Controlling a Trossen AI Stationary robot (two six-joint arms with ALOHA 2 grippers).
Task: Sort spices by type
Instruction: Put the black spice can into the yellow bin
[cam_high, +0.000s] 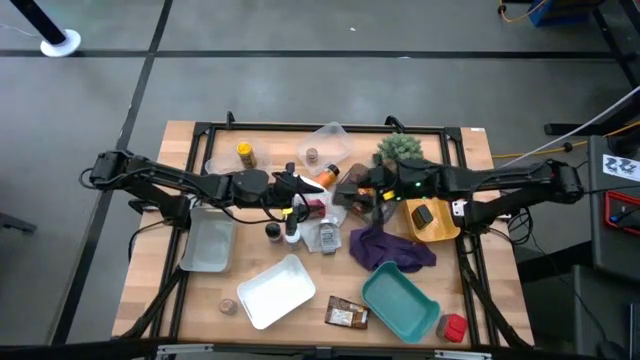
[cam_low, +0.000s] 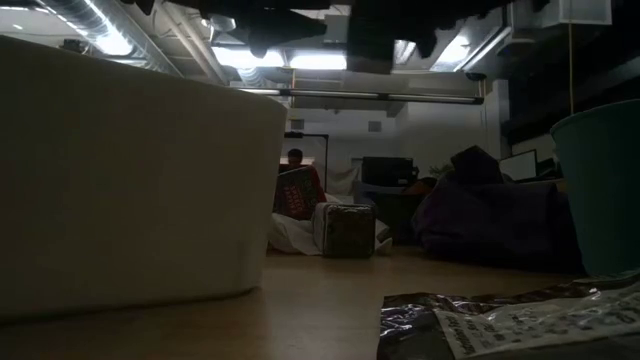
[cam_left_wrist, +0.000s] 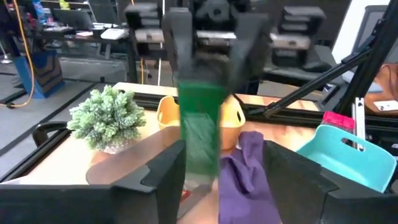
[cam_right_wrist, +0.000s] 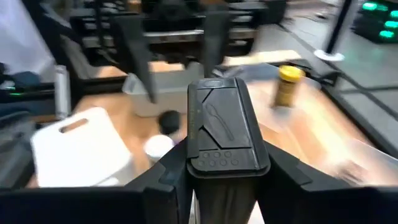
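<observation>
- Where both arms meet over the middle of the tabletop (cam_high: 480, 300), left pincer (cam_high: 300, 190) and right pincer (cam_high: 352, 192) face tip to tip.
- Low view: both show as dark shapes along the top edge.
- Left wrist: the green packet (cam_left_wrist: 200, 124) hangs upright, clamped at its top by the right pincer, while the left fingers (cam_left_wrist: 163, 180) stand spread either side, gripping nothing.
- Right wrist: the packet points straight ahead.

A purple cloth (cam_high: 390, 248) is seen beside a teal tray (cam_high: 398, 303); a green plant (cam_high: 399, 148) is set near a yellow tray (cam_high: 444, 231).

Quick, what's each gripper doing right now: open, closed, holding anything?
Left gripper: open, its fingers on either side of the green packet without clamping it.
Right gripper: closed on the green packet, over the middle of the table.
</observation>
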